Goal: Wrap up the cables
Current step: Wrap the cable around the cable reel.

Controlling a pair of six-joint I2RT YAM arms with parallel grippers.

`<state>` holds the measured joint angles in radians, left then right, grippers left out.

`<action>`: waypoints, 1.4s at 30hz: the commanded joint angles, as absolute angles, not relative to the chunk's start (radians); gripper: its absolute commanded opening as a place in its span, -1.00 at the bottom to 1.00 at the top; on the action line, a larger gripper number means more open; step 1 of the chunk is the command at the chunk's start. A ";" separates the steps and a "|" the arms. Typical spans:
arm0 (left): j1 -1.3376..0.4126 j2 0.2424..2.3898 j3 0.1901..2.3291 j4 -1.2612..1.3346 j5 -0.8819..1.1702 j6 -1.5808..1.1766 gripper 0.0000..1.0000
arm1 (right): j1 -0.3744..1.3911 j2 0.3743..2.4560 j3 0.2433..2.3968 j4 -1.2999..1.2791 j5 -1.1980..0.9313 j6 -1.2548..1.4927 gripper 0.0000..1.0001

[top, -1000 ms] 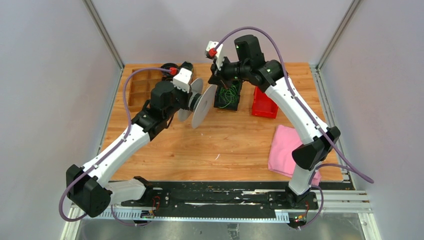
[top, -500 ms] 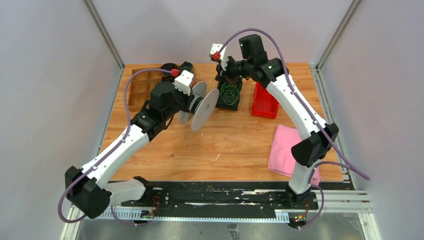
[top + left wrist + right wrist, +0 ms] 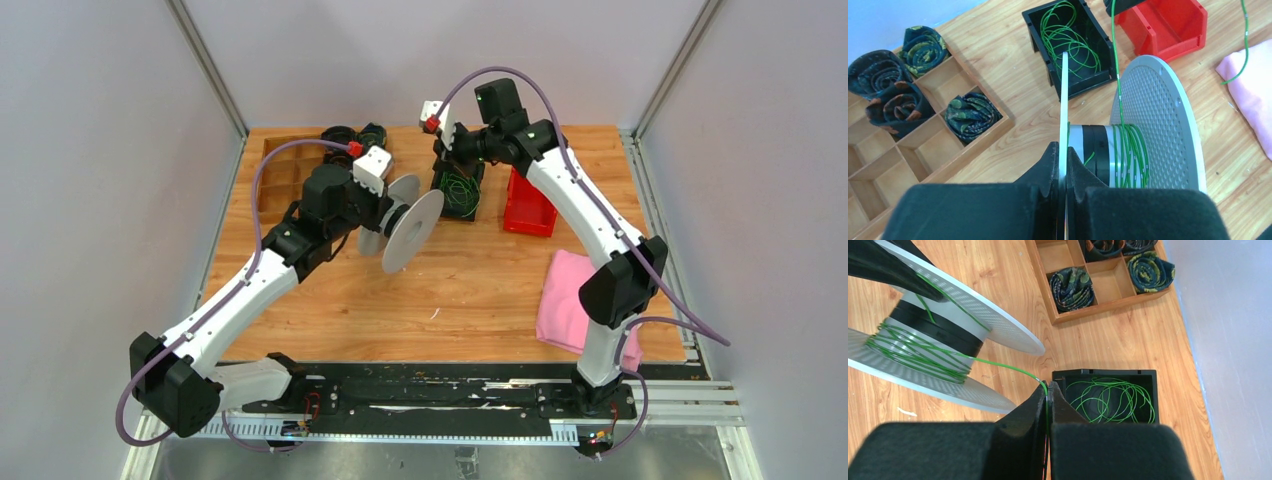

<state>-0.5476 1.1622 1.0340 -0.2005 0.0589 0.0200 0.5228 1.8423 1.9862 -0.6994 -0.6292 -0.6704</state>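
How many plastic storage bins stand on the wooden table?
2. The black rectangular plastic bin, holding loose thin green wires, stands at the wooden table's far middle. The red rectangular plastic bin stands beside it, to the right. Others could be hidden from these views.

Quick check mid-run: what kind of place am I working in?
Likely a lab robot cell: grey wall panels in an aluminium frame box in a wooden tabletop; left arm and right arm are bolted to a rail at its near edge.
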 commanded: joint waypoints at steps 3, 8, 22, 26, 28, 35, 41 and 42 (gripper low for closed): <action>-0.554 1.129 1.094 -0.189 0.114 -0.002 -0.99 | 0.492 1.858 1.917 -0.651 -0.660 -0.698 -0.99; -0.555 1.128 1.108 -0.197 0.119 -0.016 -0.99 | 0.483 1.855 1.865 -0.629 -0.680 -0.688 -0.99; -0.553 1.119 1.125 -0.211 0.182 -0.040 -0.99 | 0.468 1.879 1.782 -0.590 -0.697 -0.675 -0.99; -0.553 1.115 1.136 -0.220 0.196 -0.045 -0.99 | 0.461 1.885 1.765 -0.580 -0.703 -0.670 -0.99; -0.549 1.112 1.139 -0.223 0.200 -0.056 -0.99 | 0.454 1.887 1.758 -0.577 -0.705 -0.666 -0.99; -0.517 1.109 1.164 -0.219 0.211 -0.126 -0.99 | 0.417 1.888 1.707 -0.560 -0.726 -0.642 -0.99; -0.492 1.114 1.180 -0.211 0.214 -0.183 -0.99 | 0.392 1.885 1.641 -0.530 -0.772 -0.605 -0.99; -0.488 1.115 1.182 -0.208 0.216 -0.196 -0.99 | 0.389 1.883 1.631 -0.522 -0.776 -0.599 -0.99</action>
